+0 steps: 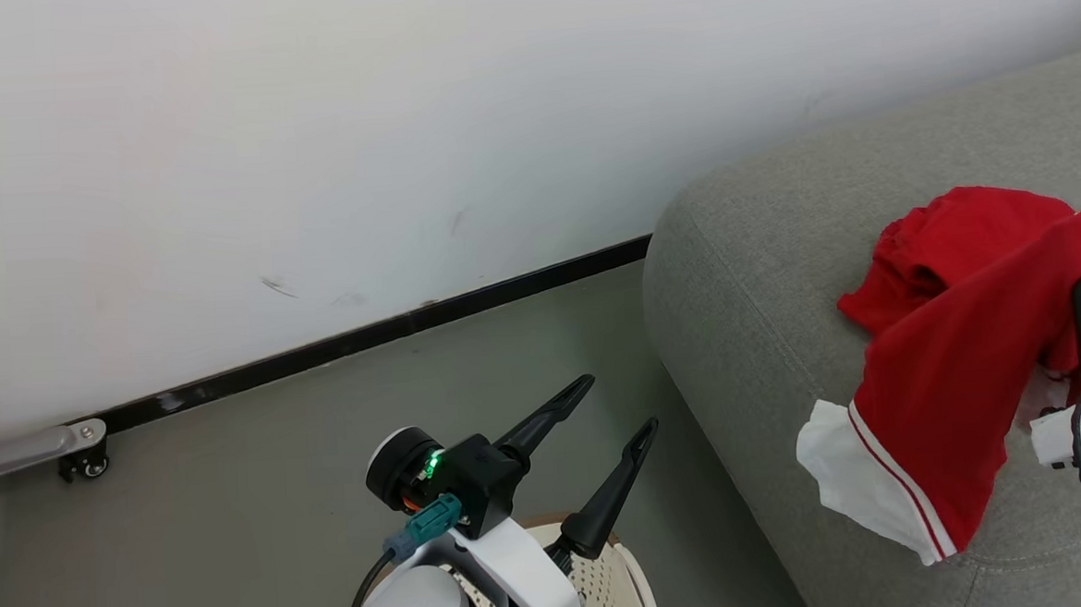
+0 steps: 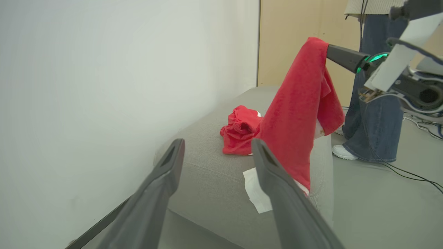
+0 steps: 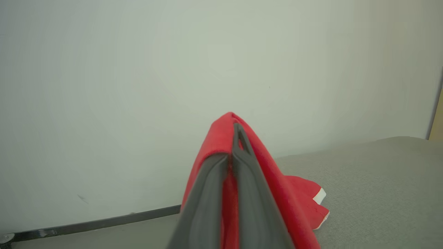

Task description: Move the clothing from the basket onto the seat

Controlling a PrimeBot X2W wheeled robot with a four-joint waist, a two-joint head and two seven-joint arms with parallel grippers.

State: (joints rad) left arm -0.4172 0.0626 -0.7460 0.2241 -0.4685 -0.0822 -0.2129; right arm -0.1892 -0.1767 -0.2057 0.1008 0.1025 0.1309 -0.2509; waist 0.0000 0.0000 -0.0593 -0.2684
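Red garment pinched in right gripper, hanging over seat near its edge, second piece heaped on seat; released here, overhanging weight could drag it to floor; left gripper spread, empty.
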